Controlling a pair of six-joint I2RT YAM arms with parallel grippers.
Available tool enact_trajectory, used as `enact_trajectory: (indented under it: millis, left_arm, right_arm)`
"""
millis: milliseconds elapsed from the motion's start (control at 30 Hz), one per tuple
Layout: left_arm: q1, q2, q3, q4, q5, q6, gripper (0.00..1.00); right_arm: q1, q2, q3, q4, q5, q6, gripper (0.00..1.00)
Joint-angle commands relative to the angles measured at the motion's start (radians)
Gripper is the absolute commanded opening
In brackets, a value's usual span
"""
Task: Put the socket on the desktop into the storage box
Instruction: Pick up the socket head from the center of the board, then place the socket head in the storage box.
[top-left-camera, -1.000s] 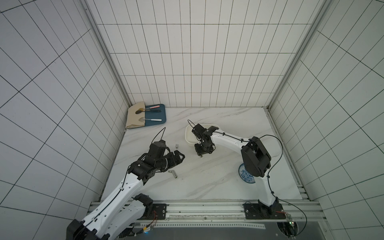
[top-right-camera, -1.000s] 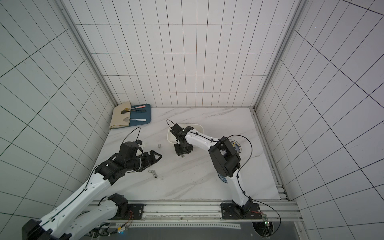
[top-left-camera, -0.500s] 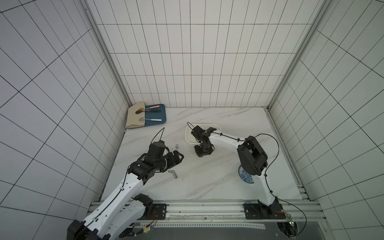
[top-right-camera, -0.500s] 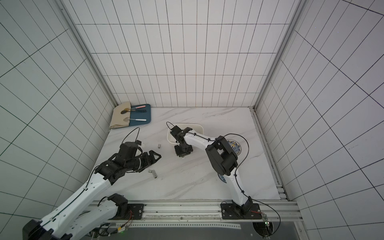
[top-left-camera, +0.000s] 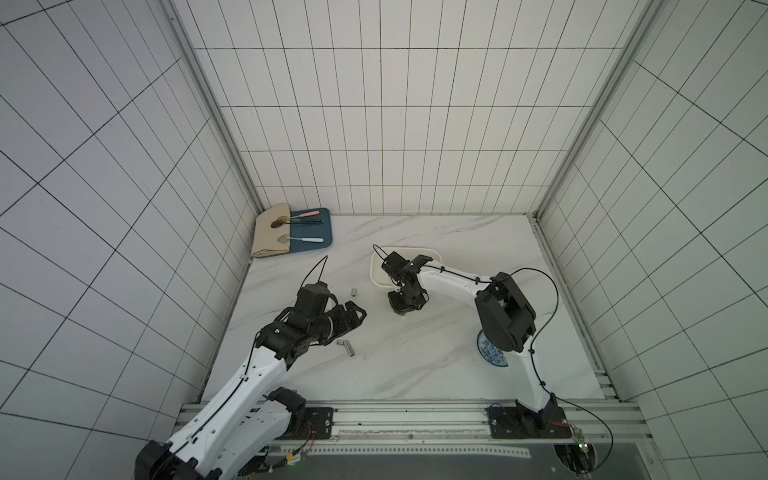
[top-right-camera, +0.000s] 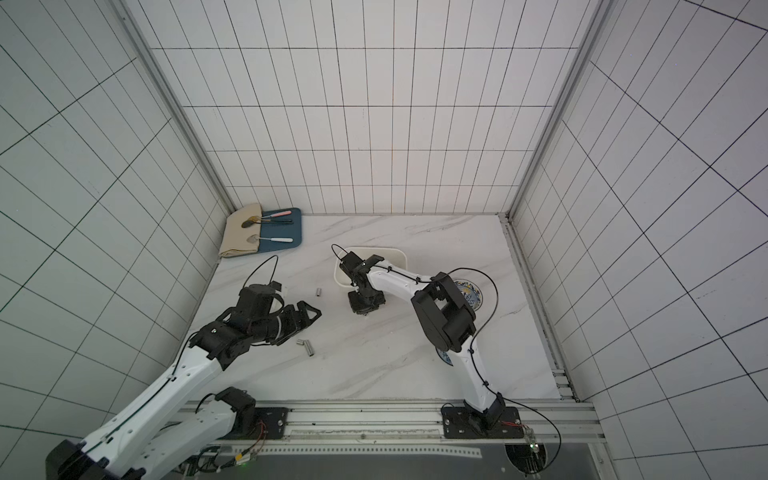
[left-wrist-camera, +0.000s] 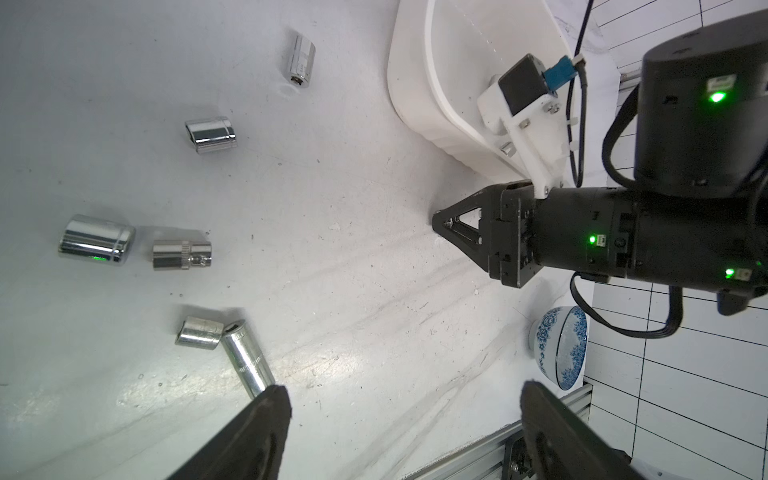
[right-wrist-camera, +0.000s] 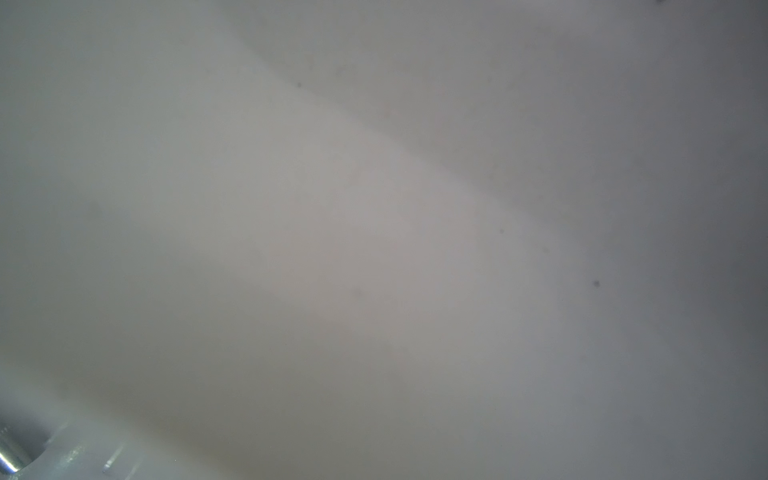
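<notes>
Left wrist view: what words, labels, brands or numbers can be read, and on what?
No text is readable.
On the long socket: engraved lettering along its side, too blurred.
On the right arm's black motor housing: a label by the green light, too small.

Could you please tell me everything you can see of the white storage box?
The storage box is a white, plastic-looking rounded-rectangular tub with low plain walls and a lipped rim, open on top. It stands upright on the desktop, towards the back wall. No socket shows in the visible part of its inside. The right arm reaches across its near side; whether they touch I cannot tell.
</notes>
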Motion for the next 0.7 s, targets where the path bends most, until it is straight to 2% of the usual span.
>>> enact_trajectory:
  millis: [0,300,667]
  left_arm:
    - [0.005,-0.008,0.007,0.006,0.000,0.011,0.90]
    - [0.012,-0.009,0.022,0.019,-0.009,0.007,0.90]
    - [0.018,-0.011,0.018,0.011,0.002,0.007,0.90]
  right_arm:
    - [0.009,-0.097,-0.001,-0.035,0.005,-0.014,0.17]
    - [-0.019,-0.188,0.027,-0.060,0.026,-0.026,0.17]
    - [-0.119,-0.111,0.176,-0.100,0.015,-0.042,0.17]
